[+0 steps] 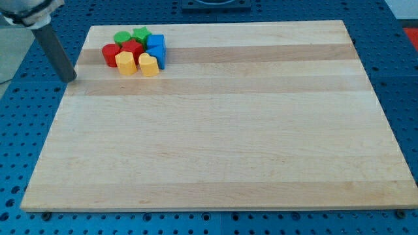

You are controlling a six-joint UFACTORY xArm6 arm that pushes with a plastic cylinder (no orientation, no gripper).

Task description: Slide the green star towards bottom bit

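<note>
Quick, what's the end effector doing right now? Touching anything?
My tip: a bare rod with no jaws, holding nothing, touching no block. It sits at the board's left edge, to the view's left of the cluster and the green star.

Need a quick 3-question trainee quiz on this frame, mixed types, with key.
1. True or false: my tip touches the green star.
2. Which block lies just to the view's left of the green star? A) green round block B) blue block C) yellow block
3. Fill in: the cluster sits near the board's top-____ corner in the view.

Key: 1 false, it stands apart at the board's left edge; 2 A; 3 left.
</note>
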